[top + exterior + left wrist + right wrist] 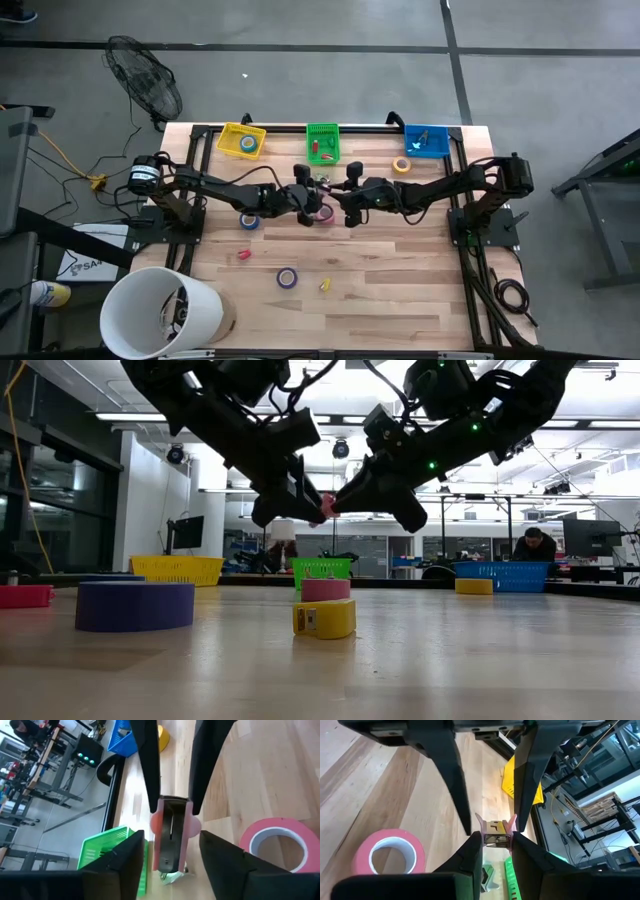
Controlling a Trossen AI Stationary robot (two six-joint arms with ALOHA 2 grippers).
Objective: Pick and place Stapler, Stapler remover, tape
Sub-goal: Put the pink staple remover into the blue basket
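A: How far along is the sorting?

B: Partway, I'd judge. The yellow basket (242,140) has a tape ring in it, the green basket (323,142) and the blue basket (427,140) each hold something small, hard to tell what. Left out on the desk (400,280): a blue tape roll (249,220), a purple one (287,277), a pink one (324,213), a yellow one (401,165) near the blue basket.

A: And the pink stapler remover (171,837)?

B: In the air, just in front of the green basket, above the pink roll. It looks like a handover between the arms.

A: Who has it?

B: The right pincer (492,837) is closed on it, fingers pressing its two pink sides. The left pincer (172,850) brackets it with fingers spread and daylight on both sides.

A: Its direction?

B: Long axis runs roughly along the line between the two pincers, side to side across the desk before the green basket. Which end carries the claws I can't tell.
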